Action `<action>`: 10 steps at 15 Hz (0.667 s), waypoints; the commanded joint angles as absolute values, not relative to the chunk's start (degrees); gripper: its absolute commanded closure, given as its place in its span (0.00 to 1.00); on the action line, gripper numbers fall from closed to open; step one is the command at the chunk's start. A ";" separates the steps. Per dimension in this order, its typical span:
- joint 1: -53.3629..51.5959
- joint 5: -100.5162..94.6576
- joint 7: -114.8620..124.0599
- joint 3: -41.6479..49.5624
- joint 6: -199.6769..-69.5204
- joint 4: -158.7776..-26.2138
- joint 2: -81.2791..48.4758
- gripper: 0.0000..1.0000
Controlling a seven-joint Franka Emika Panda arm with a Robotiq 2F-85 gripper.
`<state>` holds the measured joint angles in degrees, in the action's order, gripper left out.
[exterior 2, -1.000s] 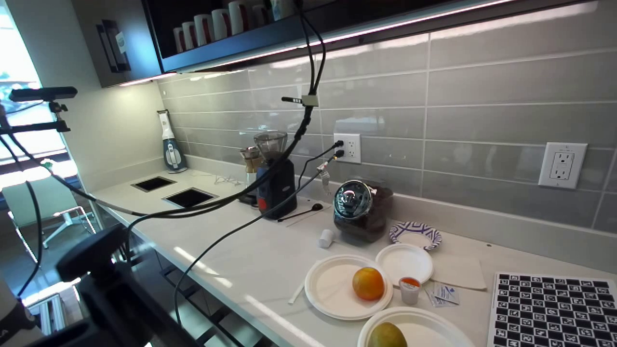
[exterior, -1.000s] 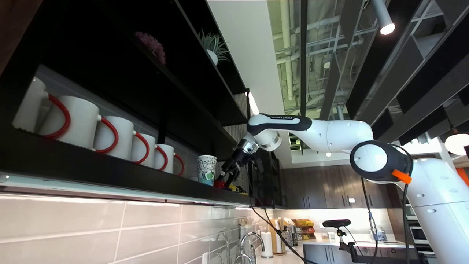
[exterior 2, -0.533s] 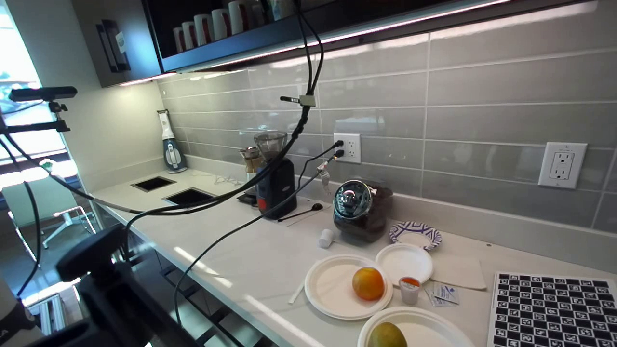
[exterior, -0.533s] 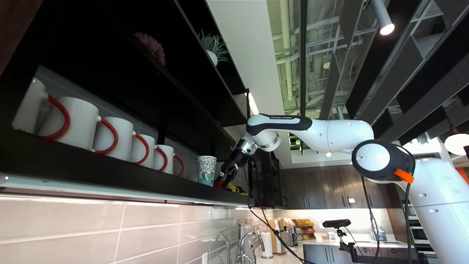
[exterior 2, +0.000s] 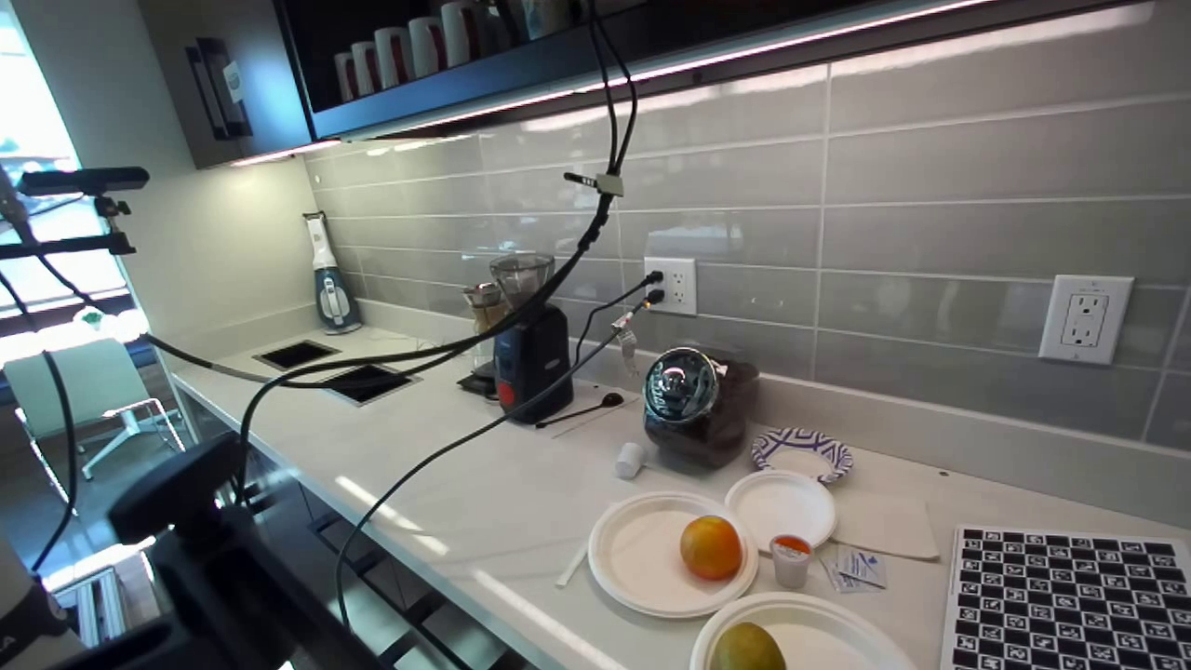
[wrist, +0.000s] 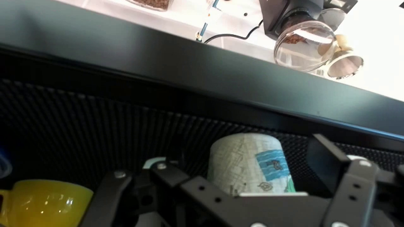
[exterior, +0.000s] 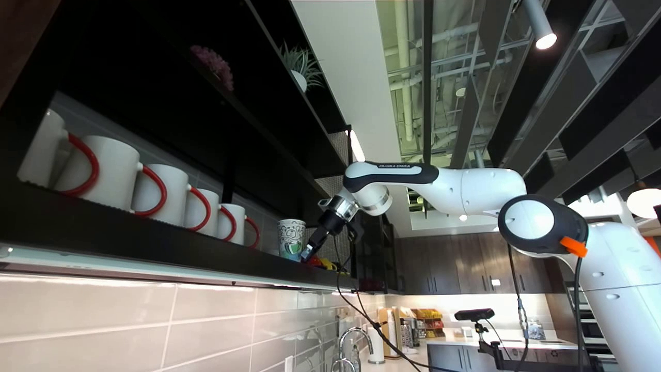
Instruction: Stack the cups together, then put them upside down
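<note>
Pale tapered paper cup w/ teal-green print (exterior: 290,236): upright, wide end up, on black open shelf (exterior: 155,240); single or nested, can't tell.
Black two-finger gripper (exterior: 309,252): spread wide, nothing held; wrist view shows dark gap betw. each finger (wrist: 355,189) & cup.
Cup vs gripper: cup betw. the fingers in wrist view; in an exterior view gripper sits just beside its lower half, on side away from white mugs w/ red handles (exterior: 111,170). Cup's long axis approx. vertical, gripper slants down to it.
Depth: can't tell if fingers reach past cup's wall; prob. needs bit more reach before closing.
Glossy yellow mug (wrist: 47,203): outside fingers, apart from cup; poss. snag if gripper swings that way.
Flip: not done yet; prob. comes after stacking.
</note>
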<state>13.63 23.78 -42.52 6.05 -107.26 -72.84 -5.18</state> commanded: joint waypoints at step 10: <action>14.23 35.96 -53.01 5.93 -111.40 -77.60 -3.59 0.00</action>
